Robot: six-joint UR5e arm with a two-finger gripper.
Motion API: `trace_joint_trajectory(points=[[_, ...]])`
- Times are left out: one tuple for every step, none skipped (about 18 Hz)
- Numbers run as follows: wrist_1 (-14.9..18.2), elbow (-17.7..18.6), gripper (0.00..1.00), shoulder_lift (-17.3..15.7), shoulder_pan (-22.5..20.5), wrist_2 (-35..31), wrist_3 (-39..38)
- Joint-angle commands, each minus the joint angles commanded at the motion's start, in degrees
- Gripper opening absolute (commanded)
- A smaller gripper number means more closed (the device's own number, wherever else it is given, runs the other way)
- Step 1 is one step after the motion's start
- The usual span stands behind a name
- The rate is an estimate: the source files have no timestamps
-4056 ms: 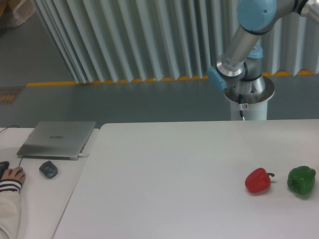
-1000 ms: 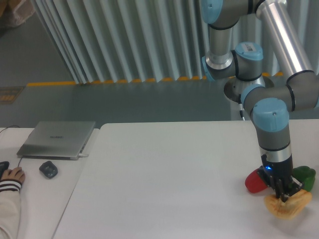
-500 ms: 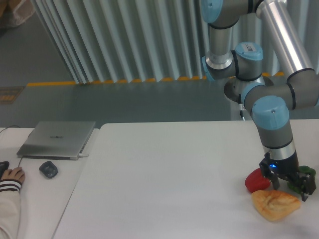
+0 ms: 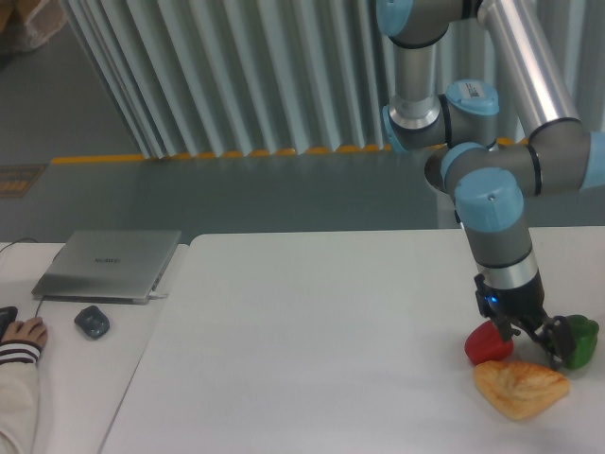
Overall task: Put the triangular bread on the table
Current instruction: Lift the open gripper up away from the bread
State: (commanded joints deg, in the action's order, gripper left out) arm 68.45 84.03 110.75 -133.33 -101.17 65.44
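The triangular bread (image 4: pixel 520 389) lies flat on the white table (image 4: pixel 312 340) at the front right, golden-brown and flaky. My gripper (image 4: pixel 531 340) hangs open just above and behind it, clear of the bread and empty. The red bell pepper (image 4: pixel 487 344) sits to the left of the gripper in the camera's view, partly behind one finger. The green bell pepper (image 4: pixel 578 340) sits on its other side.
A grey laptop (image 4: pixel 109 265) lies shut on the narrower desk at the left, with a dark mouse (image 4: pixel 92 322) near it. A person's hand (image 4: pixel 21 333) rests at the left edge. The arm's base (image 4: pixel 470 180) stands behind the table.
The gripper let go of the bread, which now lies on the table. The gripper has since risen and drifted slightly left, away from the bread.
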Motion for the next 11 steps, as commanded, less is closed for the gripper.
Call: trace_joint_trajectory(points=[[1.8,-0.1,1.0,-0.7,0.1,0.0,2.5],[2.7,-0.3,1.0,-0.8,0.4,-0.5,3.5],[3.5,-0.4,1.0,-0.7,0.5,0.0,3.7],[3.7,-0.5,1.0,-0.8,0.9,0.1,3.6],[3.8,-0.7,1.0,-1.2,1.8,1.5,3.5],[4.0,-0.4,1.0,-1.6,1.9,2.8,3.5],[4.0,-0.4,1.0,-2.1,2.0,4.7,3.7],[4.0,-0.3,1.0,-2.3,2.1,6.0,3.8],[4.0,-0.1,1.0,-2.5,2.2,6.7,3.8],[4.0,-0.1,1.0,-2.5,2.2,7.0,3.8],[4.0,0.1,1.0,-2.5,2.4,7.0,3.8]])
